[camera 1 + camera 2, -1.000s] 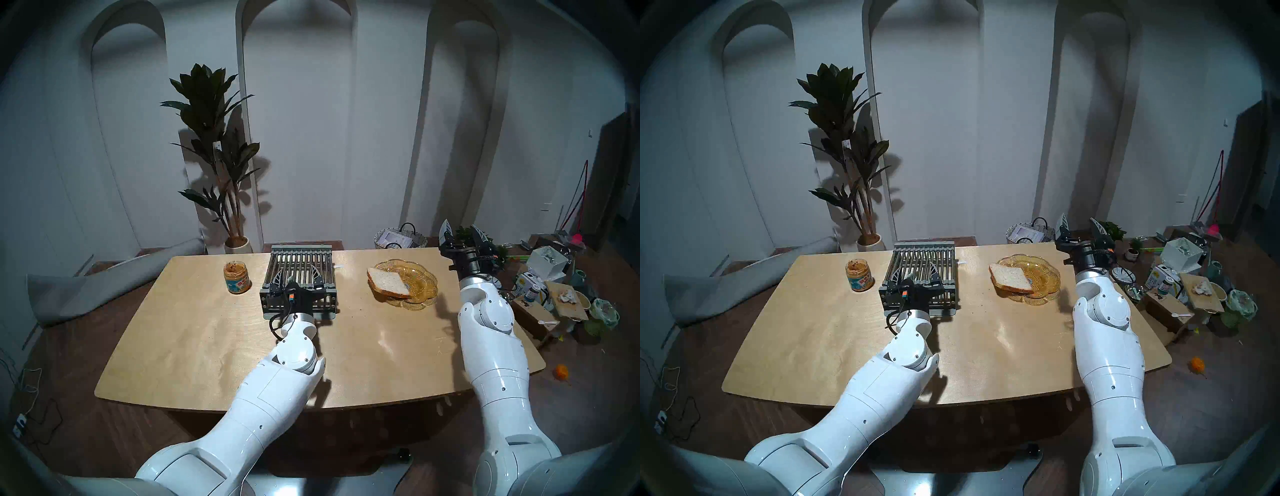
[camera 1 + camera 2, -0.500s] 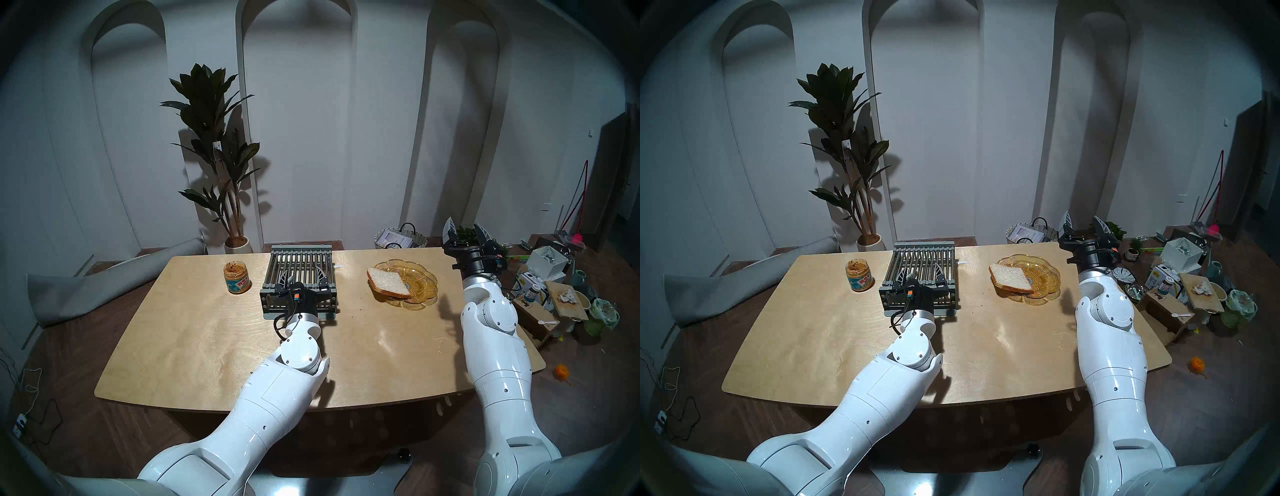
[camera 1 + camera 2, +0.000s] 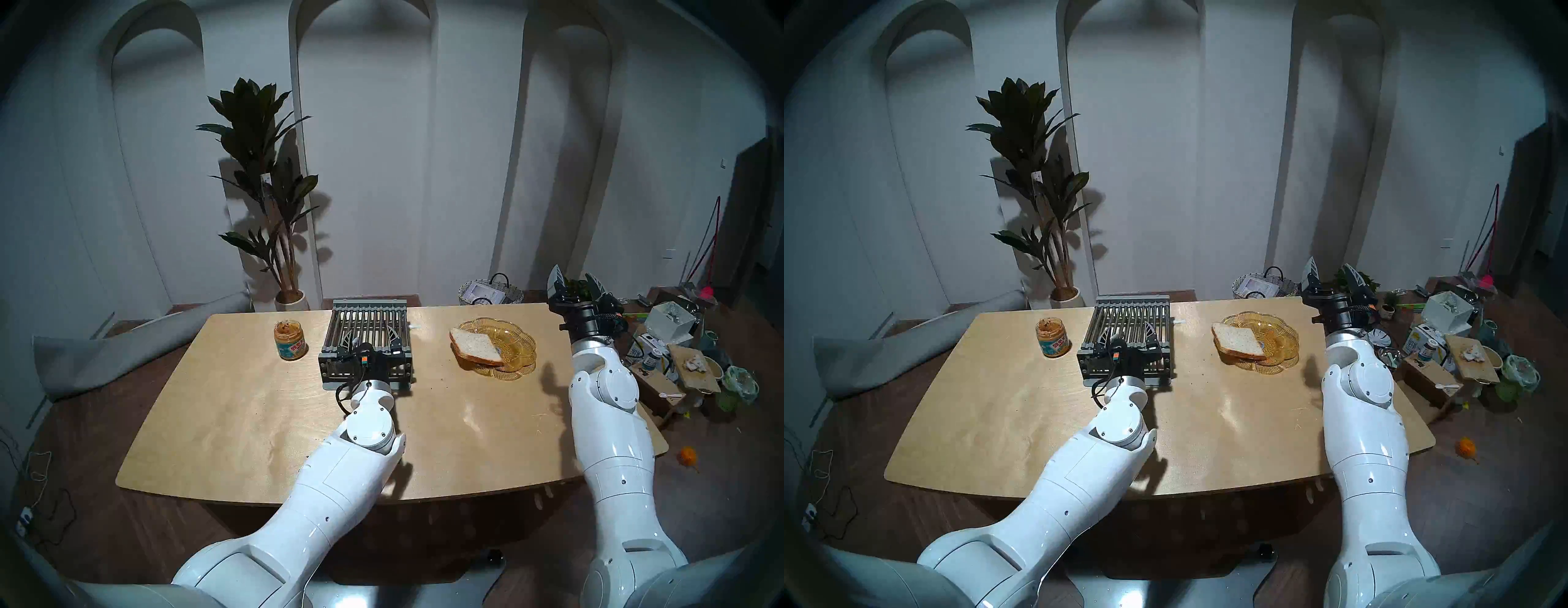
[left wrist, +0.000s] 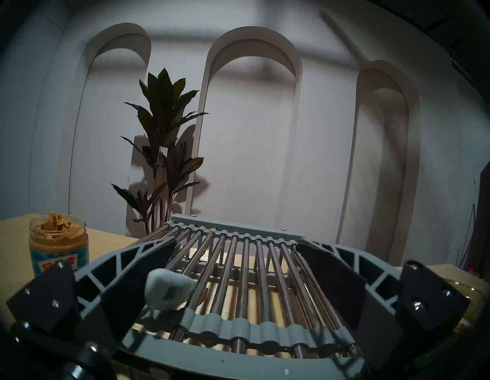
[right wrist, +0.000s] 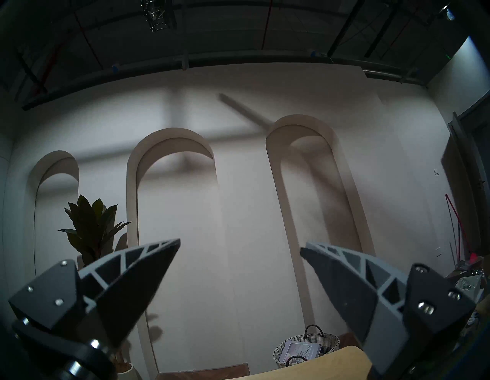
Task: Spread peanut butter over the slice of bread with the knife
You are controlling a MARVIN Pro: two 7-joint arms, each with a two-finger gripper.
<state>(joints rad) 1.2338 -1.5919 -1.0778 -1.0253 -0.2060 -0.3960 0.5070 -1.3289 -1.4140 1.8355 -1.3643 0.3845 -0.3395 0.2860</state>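
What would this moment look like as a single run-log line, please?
left hand: open, over rack, around knife handle, no grip | right hand: open, empty, raised | bread: bare, on plate | jar: open

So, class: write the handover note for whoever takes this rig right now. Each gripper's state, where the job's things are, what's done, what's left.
Left gripper: open, level over the grey rack, holding nothing.
Right gripper: open, empty, raised past the table's right far corner.
Knife: lying on the rack bars, handle end between the left fingers, not gripped.
Peanut butter jar: lid off, left of the rack.
Slice of bread: on the amber plate, bare.
Done: nothing spread.
Left: grasp knife, scoop, spread.
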